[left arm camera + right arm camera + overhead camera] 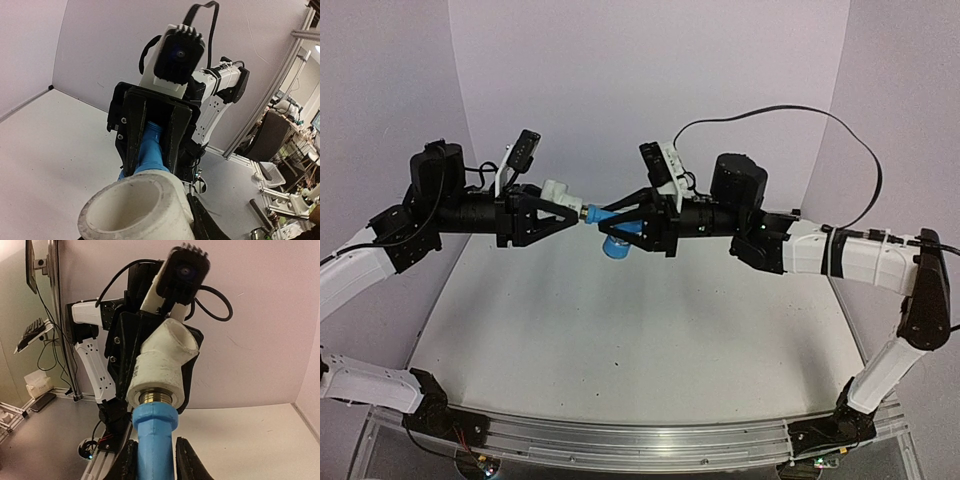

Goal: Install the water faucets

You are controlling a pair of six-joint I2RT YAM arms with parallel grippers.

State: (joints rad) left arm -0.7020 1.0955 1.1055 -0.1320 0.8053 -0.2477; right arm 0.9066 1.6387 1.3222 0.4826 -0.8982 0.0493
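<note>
The bright-blue tap [611, 231] is held in mid-air above the table, its brass thread [155, 399] partly inside the white elbow fitting [560, 190]. My right gripper [606, 222] is shut on the tap's blue stem [155, 440], with one finger on each side of it in the right wrist view [155, 462]. My left gripper [576, 214] is shut on the white fitting [132, 210], whose open end fills the bottom of the left wrist view. The tap [150, 152] runs from it into the right gripper's fingers [134, 130]. The two grippers face each other tip to tip.
The white tabletop [620, 340] lies below both arms, with white walls behind and to the sides. A black cable [790, 110] loops above the right arm. An aluminium rail [640, 440] runs along the near edge.
</note>
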